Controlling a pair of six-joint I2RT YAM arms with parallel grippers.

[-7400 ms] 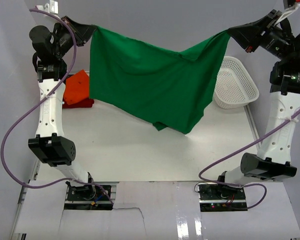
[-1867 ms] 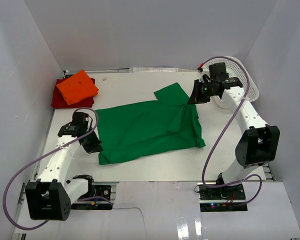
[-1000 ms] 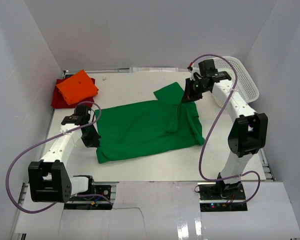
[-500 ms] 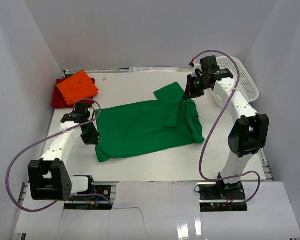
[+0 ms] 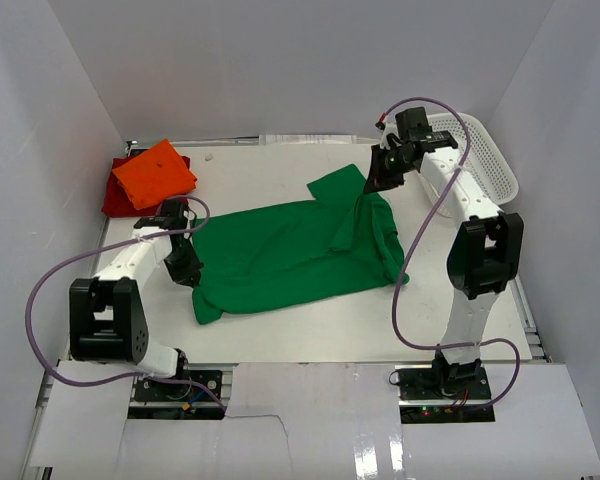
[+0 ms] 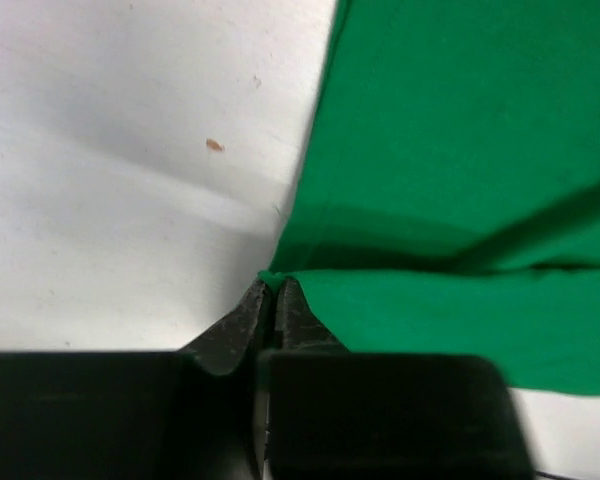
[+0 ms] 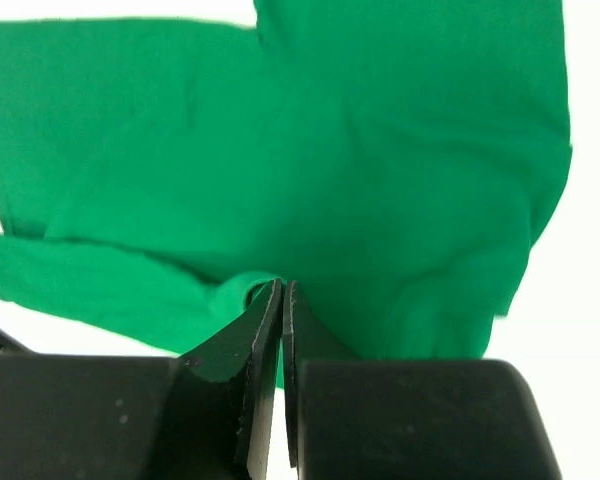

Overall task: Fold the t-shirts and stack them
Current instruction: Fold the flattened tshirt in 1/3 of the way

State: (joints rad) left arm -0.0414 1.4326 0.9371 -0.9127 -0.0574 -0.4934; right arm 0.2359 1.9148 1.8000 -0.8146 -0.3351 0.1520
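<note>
Pinching green t-shirt (image 5: 280,255) edges are left pincer (image 6: 271,288), right pincer (image 7: 282,290).

Green shirt (image 5: 280,255), 7 s back hung spread in the air betw. both arms, now lies on worktop (image 5: 260,175). Over last 2 s: L jaws crept twd far edge, pinched on shirt's left hem; L elbow swung in from left edge. R jaws shifted slightly left & far, so shirt's right side bunched up and near-right corner drew in from right edge.
</note>
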